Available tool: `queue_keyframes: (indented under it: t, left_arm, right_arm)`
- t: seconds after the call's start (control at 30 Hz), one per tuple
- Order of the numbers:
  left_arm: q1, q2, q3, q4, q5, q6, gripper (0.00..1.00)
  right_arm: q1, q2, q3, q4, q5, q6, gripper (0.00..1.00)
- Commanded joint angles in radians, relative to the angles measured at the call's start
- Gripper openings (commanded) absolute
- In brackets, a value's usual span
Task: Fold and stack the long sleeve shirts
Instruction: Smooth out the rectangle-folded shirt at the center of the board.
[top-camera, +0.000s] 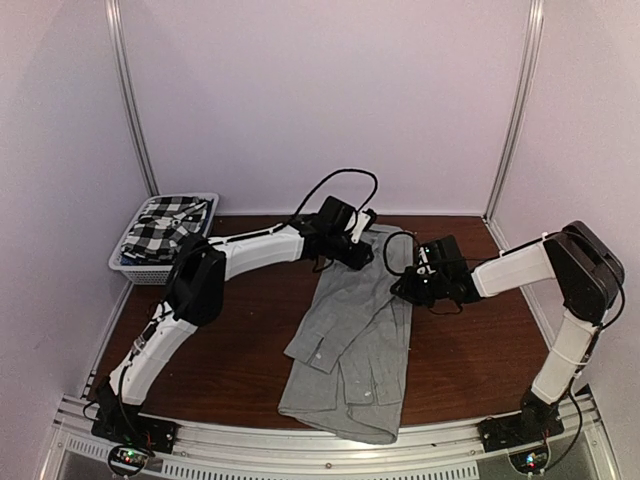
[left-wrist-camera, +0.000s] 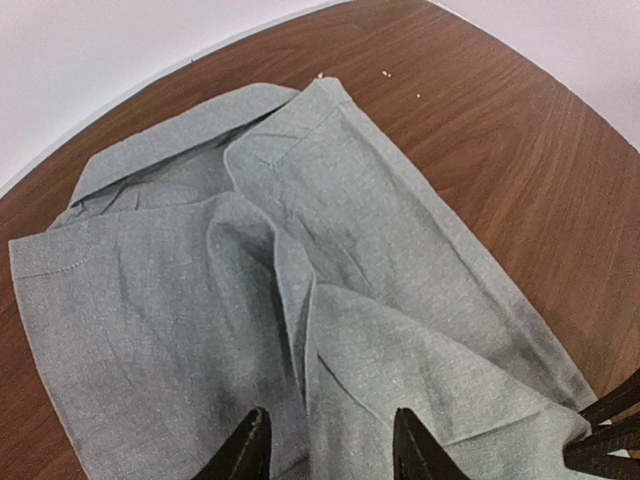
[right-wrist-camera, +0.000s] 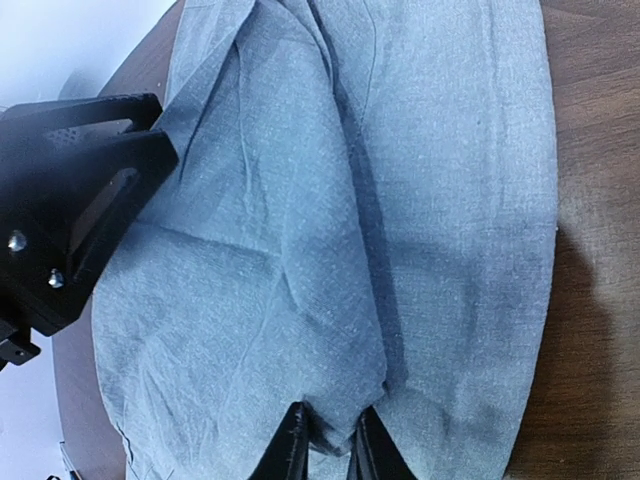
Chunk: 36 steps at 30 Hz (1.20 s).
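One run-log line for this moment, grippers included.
grey shirt part-folded on table | left gripper open over it | right gripper closing on its cloth | checked shirt in basket

Brown wood-grain table (top-camera: 250, 340), enclosed by pale walls at the back and sides, is carrying two things directly.

(a) A light grey shirt (top-camera: 350, 340) is lying lengthwise near the centre. It is running from close to the back wall down to the near edge, with its sides lying folded in over the middle and its cloth creasing in long ridges.

(b) A white slatted basket (top-camera: 140, 268) is standing in the back left corner, well apart from the shirt.

A few pale specks (left-wrist-camera: 387, 72) are lying on the bare wood just beyond the shirt's far end.
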Motion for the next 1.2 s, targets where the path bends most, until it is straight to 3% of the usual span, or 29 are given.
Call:
queue_keyframes:
  t: [0.0,0.07,0.27,0.33,0.63,1.1,1.17]
  left_arm:
    - [0.004,0.031,0.024,0.039,0.012,-0.001,0.41]
    - [0.004,0.032,0.024,0.042,0.021,-0.006,0.35]
    - [0.004,0.022,0.024,0.075,0.032,-0.027,0.06]
    - [0.004,0.013,0.023,0.087,0.040,-0.038,0.00]
    - [0.064,-0.090,-0.076,0.196,0.090,-0.187,0.00]
    - [0.128,-0.028,-0.082,0.239,0.218,-0.325,0.00]
    - [0.130,-0.010,-0.059,0.231,0.250,-0.325,0.09]
  right_arm:
    - [-0.008,-0.003,0.011,0.000,0.004,-0.009,0.16]
    - [-0.007,-0.004,0.009,-0.001,0.004,-0.011,0.14]
    - [-0.007,-0.009,0.008,-0.006,0.006,-0.014,0.05]
    - [-0.007,-0.013,0.008,-0.009,0.010,-0.017,0.01]
    - [-0.007,-0.058,-0.011,-0.035,0.041,-0.030,0.00]
    - [-0.015,-0.077,0.006,-0.089,0.115,-0.056,0.00]
    - [-0.023,-0.074,0.017,-0.101,0.124,-0.063,0.00]
